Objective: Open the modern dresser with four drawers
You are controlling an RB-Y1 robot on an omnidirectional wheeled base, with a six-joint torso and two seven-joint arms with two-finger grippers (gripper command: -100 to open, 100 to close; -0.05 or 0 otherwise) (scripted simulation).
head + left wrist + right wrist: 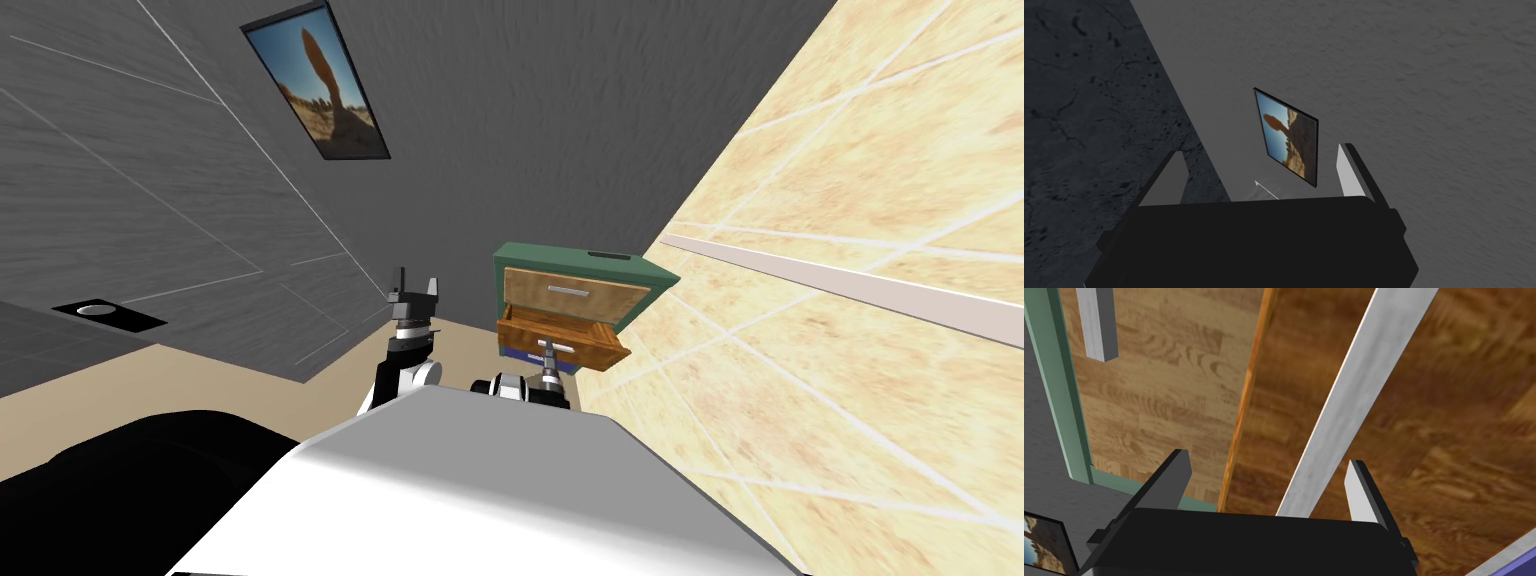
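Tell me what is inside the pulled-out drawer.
Only a narrow strip of brown wood shows inside the pulled-out drawer, with no contents visible. The rest of its inside is covered by its own front and the closed drawer above.

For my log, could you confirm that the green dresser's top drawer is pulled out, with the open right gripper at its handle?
Not quite: the head view shows the top drawer closed; the drawer below it of the green dresser is pulled out, with the open right gripper at its handle.
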